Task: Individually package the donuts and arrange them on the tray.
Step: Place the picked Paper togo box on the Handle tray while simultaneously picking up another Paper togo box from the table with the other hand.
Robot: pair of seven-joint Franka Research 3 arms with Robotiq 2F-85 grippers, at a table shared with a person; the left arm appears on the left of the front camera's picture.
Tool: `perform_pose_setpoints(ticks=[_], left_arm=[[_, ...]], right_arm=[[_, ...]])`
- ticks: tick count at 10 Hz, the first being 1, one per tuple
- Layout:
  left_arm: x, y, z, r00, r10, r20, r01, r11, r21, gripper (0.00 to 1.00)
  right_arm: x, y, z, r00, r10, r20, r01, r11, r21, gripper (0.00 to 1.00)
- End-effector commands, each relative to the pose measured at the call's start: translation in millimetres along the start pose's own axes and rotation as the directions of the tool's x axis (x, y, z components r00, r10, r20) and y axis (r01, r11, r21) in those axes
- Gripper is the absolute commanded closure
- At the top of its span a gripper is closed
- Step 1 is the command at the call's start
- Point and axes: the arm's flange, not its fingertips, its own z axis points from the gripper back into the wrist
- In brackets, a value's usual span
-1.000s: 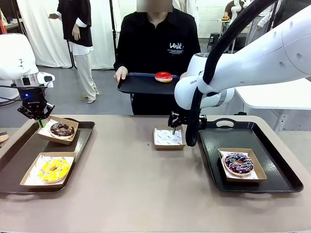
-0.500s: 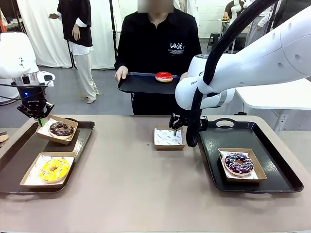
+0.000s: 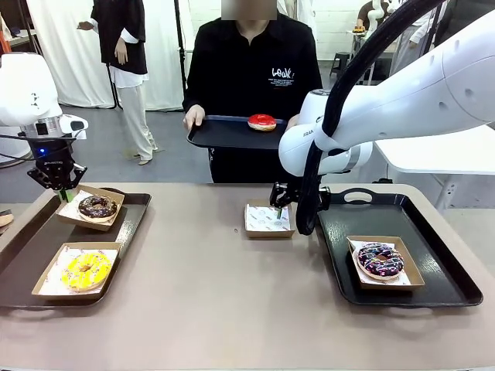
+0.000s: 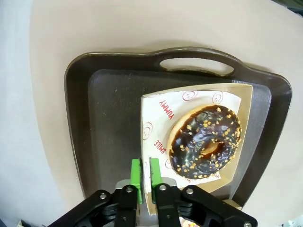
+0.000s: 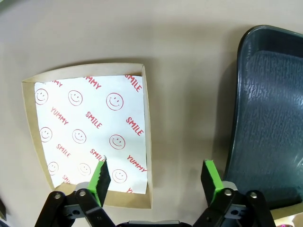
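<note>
The chocolate donut (image 3: pixel 97 206) (image 4: pixel 204 142) lies in a paper-lined box on the left tray (image 3: pixel 23 255). My left gripper (image 3: pixel 62 193) (image 4: pixel 145 172) is at that box's near corner, its green pads pinched on the box wall. The yellow donut (image 3: pixel 85 269) sits boxed on the same tray. The purple sprinkled donut (image 3: pixel 380 260) is boxed on the right tray (image 3: pixel 441 263). My right gripper (image 3: pixel 277 202) (image 5: pixel 155 178) hangs open over the edge of an empty box (image 3: pixel 267 219) (image 5: pixel 85 137). The red donut (image 3: pixel 261 122) rests on a dark tray (image 3: pixel 216 133) held by the person.
The right tray's rim (image 5: pixel 246 94) lies just beside my right gripper's outer finger (image 5: pixel 210 177). Bare tabletop (image 3: pixel 216 294) spreads between the two trays. The left tray's handle (image 4: pixel 196 64) is beyond the chocolate donut's box.
My right gripper has lowered slightly. The chocolate donut's box is still in the same place on the tray. The person still holds the tray with the red donut.
</note>
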Motion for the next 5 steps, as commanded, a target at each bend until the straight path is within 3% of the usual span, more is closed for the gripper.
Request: perform_pose_setpoints(ticks=[1, 2, 3, 4, 5], left_arm=[[3.5, 5.3, 1.9, 1.000, -0.022, -0.001, 0.022, 1.000, 0.006, 0.19], [2.9, 5.6, 2.2, 1.000, -0.025, 0.000, 0.025, 1.000, 0.006, 0.00], [2.5, 6.1, 2.1, 1.000, -0.027, 0.000, 0.027, 1.000, 0.006, 0.00], [2.4, 6.5, 2.2, 1.000, -0.028, 0.000, 0.028, 1.000, 0.005, 0.00], [2.1, 6.9, 2.2, 1.000, -0.031, 0.000, 0.031, 1.000, 0.005, 0.12]], right_arm=[[5.9, -1.4, 0.3, 1.000, 0.015, -0.020, -0.015, 1.000, 0.010, 0.58], [6.2, -0.9, -0.1, 1.000, 0.013, -0.019, -0.012, 1.000, 0.010, 1.00], [6.2, -0.9, -0.3, 1.000, 0.011, -0.020, -0.011, 1.000, 0.010, 0.60], [6.6, -1.0, -0.2, 1.000, 0.010, -0.021, -0.009, 1.000, 0.011, 1.00], [6.9, -1.1, -0.3, 1.000, 0.008, -0.023, -0.008, 1.000, 0.012, 1.00]])
